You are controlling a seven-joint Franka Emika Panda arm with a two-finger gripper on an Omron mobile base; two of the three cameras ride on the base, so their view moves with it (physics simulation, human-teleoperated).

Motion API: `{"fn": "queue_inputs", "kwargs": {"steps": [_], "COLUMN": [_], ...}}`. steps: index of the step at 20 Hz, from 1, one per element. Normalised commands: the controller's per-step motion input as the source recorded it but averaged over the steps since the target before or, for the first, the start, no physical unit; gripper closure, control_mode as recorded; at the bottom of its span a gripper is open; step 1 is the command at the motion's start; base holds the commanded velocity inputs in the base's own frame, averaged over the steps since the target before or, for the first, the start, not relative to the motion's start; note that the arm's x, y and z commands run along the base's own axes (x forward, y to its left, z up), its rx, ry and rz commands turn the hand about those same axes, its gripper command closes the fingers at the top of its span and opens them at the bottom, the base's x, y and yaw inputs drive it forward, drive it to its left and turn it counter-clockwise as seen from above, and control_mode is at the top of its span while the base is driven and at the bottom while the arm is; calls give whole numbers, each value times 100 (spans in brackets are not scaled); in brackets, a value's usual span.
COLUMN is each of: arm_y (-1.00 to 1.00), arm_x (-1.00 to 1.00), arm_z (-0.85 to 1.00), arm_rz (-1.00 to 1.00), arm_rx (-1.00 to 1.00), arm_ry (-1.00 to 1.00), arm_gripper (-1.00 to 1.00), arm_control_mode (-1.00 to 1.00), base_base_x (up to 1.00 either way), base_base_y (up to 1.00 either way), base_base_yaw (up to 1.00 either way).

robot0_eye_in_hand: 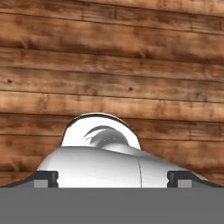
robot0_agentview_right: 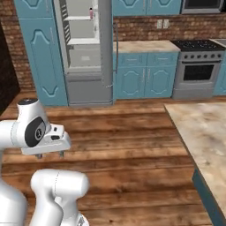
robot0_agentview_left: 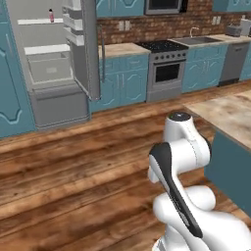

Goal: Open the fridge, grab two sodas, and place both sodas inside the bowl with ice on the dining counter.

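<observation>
Fridge (robot0_agentview_left: 54,68) open; pink soda (robot0_agentview_left: 51,15) stands upright.

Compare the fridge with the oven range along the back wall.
The fridge is tall and plain grey; the oven range is low, with a black cooktop. The fridge door hangs open, showing white shelves and a pink soda; the oven door is shut. Both are metal-grey and stand between teal cabinets.

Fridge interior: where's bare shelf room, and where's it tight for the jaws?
The fridge stands open. Its top shelf is bare left of the pink soda, which sits near the door side. The shelf below looks bare. The clear bin under it looks empty. It is tightest beside the door racks. The dining counter corner is bare.
</observation>
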Motion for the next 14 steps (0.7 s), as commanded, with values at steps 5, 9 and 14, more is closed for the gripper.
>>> {"fn": "queue_inputs", "kwargs": {"steps": [5, 9, 14], "arm_y": [0, 0, 0], "arm_x": [0, 0, 0], "arm_z": [0, 0, 0], "arm_rz": [0, 0, 0], "arm_rx": [0, 0, 0], "arm_ry": [0, 0, 0], "arm_gripper": [-100, -100, -100], "arm_control_mode": [100, 100, 100], "base_base_x": [99, 93, 92], "base_base_y": [46, 21, 33], "base_base_yaw": [17, 23, 14]}}
